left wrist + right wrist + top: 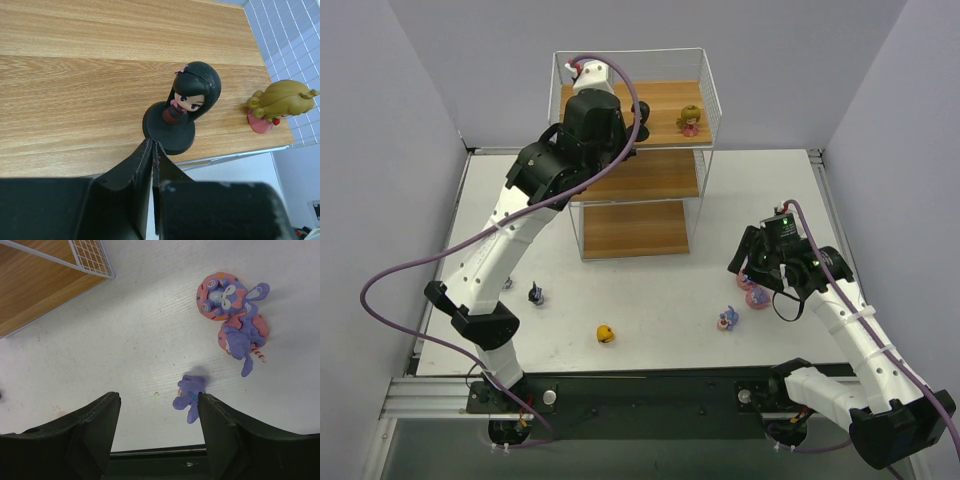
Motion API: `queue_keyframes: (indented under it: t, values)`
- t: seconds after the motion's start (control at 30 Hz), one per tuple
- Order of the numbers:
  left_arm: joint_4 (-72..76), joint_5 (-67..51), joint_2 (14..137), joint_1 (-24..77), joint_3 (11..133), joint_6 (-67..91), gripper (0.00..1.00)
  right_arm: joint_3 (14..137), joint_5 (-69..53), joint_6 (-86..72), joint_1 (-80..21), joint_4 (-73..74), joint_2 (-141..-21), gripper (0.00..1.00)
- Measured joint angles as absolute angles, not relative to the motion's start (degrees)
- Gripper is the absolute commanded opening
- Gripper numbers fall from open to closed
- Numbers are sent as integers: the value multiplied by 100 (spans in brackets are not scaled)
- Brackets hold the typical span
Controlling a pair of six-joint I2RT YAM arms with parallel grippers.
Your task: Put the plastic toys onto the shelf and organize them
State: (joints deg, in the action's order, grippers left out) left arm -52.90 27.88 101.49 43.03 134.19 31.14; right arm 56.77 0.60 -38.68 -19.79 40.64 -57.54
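The shelf (642, 176) stands at the back centre. On its top board (100, 75) a black-haired doll (192, 92) stands upright on a round black base, and an olive-pink doll (280, 102) stands near the right edge (689, 121). My left gripper (151, 146) is shut and empty, with its tips right at the black base's near rim. My right gripper (159, 405) is open above the table. A small purple bunny (190, 392) lies just inside its right finger (220, 425). Two purple-pink bunnies (227, 295) (243, 337) lie beyond. A yellow doll (606, 334) and a dark blue figure (535, 294) sit on the table.
The shelf's wire mesh side (295, 45) rises just right of the olive-pink doll. The lowest board's corner (35, 280) shows in the right wrist view. The left arm (500, 250) stretches over the table's left side. The table's front edge (650, 375) lies near the yellow doll.
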Motion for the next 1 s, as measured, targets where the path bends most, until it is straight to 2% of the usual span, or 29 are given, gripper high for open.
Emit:
queue_keyframes:
  t: [0.47, 0.6, 0.7, 0.87, 1.0]
  values:
    - [-5002, 2692, 10147, 4335, 13266, 3122, 16, 5677, -84, -3863, -1979, 4045, -5754, 64]
    - [-4991, 2633, 10136, 4342, 13262, 3129, 30, 5677, -224, -3819, -1979, 4045, -5754, 67]
    - [-4958, 2615, 9988, 4353, 13104, 3129, 36, 5690, -360, -3736, -2036, 4049, -5754, 70]
    - [-4934, 2477, 9365, 4379, 12571, 3114, 43, 5988, -523, -3511, -2484, 3983, -5804, 77]
    - [-4720, 2191, 8484, 4390, 11780, 3037, 47, 6099, -742, -3192, -3135, 3649, -5959, 79]
